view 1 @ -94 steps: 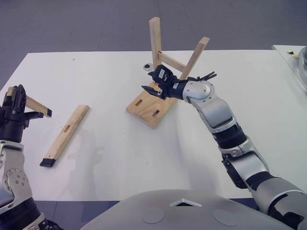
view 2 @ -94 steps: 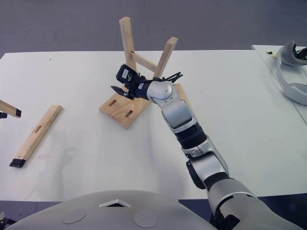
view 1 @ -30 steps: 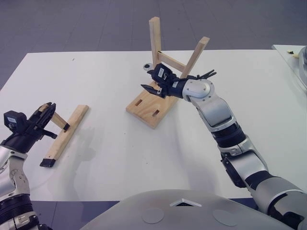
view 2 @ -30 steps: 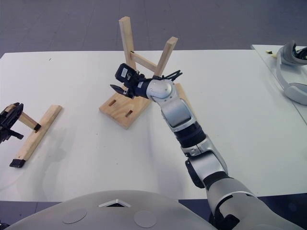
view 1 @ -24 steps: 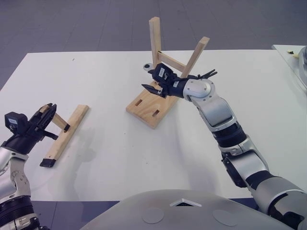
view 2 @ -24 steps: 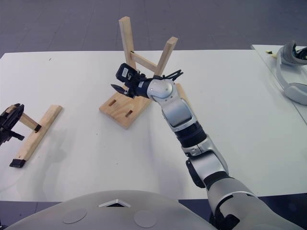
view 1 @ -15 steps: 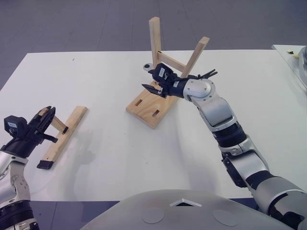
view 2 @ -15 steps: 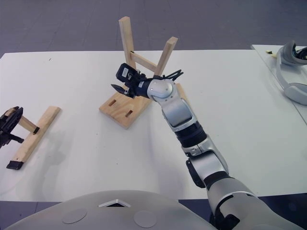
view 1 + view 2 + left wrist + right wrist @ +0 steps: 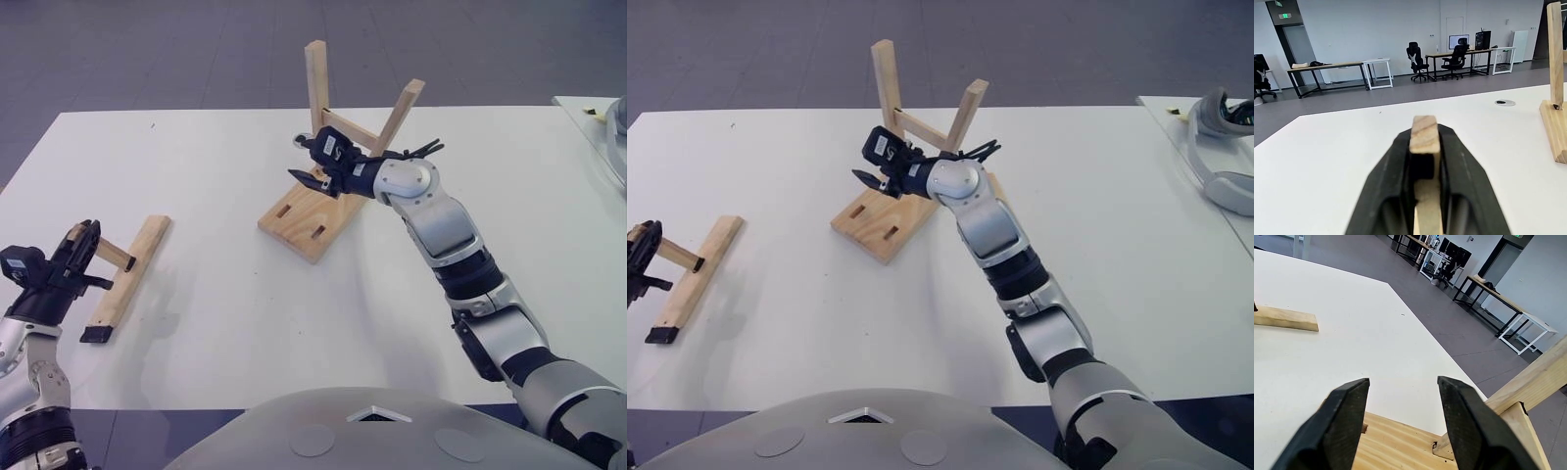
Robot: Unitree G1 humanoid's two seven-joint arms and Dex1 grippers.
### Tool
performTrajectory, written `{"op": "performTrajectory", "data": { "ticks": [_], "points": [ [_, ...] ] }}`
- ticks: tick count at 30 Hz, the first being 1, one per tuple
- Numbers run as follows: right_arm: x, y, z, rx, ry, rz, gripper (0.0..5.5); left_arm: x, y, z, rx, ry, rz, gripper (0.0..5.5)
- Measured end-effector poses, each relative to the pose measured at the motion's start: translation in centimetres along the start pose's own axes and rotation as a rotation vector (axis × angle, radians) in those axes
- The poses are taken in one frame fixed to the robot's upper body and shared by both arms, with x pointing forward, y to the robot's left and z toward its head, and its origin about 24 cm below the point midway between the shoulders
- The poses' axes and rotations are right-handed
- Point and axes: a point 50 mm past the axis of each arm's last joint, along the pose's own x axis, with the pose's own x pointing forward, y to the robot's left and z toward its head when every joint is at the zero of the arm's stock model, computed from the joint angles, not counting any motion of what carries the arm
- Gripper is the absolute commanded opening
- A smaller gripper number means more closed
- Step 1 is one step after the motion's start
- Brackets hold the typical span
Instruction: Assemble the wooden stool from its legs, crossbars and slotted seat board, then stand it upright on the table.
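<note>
The slotted seat board (image 9: 312, 217) lies tilted on the table with two legs (image 9: 316, 88) (image 9: 400, 116) standing in it, joined by a crossbar (image 9: 351, 127). My right gripper (image 9: 312, 168) hovers open just over the board's far end, near that crossbar; its wrist view shows the board (image 9: 1400, 445) below the spread fingers. At the table's left, a loose leg (image 9: 125, 279) with a black foot lies flat. My left gripper (image 9: 78, 257) is shut on a short crossbar (image 9: 113, 255) whose other end meets that leg; the bar's end (image 9: 1424, 142) shows between the fingers.
The white table (image 9: 245, 323) has wide free room in the middle and along the near edge. A small round grommet (image 9: 1504, 103) sits in the tabletop behind the seat board. A white headset (image 9: 1220, 147) rests on a second table at the far right.
My left gripper has swung down and toward the loose leg with the crossbar. The loose leg has shifted slightly left. The right arm has stayed almost still.
</note>
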Motion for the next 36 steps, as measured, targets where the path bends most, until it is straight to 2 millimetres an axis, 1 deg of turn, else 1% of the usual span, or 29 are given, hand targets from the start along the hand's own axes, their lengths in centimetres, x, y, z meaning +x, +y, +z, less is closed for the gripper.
{"op": "performTrajectory", "data": {
  "ticks": [4,6,9,16,22,31,32,33,35,36],
  "points": [
    [0.1,0.1,0.1,0.003,-0.006,-0.001,2.60,1.4,0.7,0.9,0.011,0.091,-0.037,0.41],
    [0.1,0.1,0.1,0.003,-0.006,-0.009,2.60,1.7,1.0,0.9,0.015,0.108,-0.034,0.41],
    [0.1,0.0,0.2,0.007,-0.010,-0.020,2.60,1.7,1.2,0.6,0.005,0.106,0.018,0.41],
    [0.0,-0.2,0.2,0.015,-0.016,-0.032,2.60,0.9,-0.3,-0.9,0.002,-0.018,0.121,0.41],
    [0.1,-0.2,0.2,0.016,-0.015,-0.032,2.60,0.6,-0.6,-0.6,0.015,-0.014,0.118,0.41],
    [0.2,-0.2,0.3,0.048,-0.027,-0.035,2.60,0.9,-1.5,0.2,-0.006,0.020,0.089,0.41],
    [0.2,-0.2,0.4,0.051,-0.030,-0.035,2.60,0.9,-1.5,0.2,-0.005,0.020,0.091,0.77],
    [0.2,-0.2,0.4,0.053,-0.032,-0.036,2.60,0.9,-1.6,0.2,-0.005,0.021,0.092,0.92],
    [0.1,-0.5,0.3,0.073,-0.026,-0.050,2.60,-1.1,-3.3,-4.6,-0.134,0.289,0.086,1.30],
    [0.0,-0.8,0.2,0.079,-0.019,-0.066,2.60,-1.5,-3.8,-5.2,-0.146,0.308,0.084,1.49]
  ]
}}
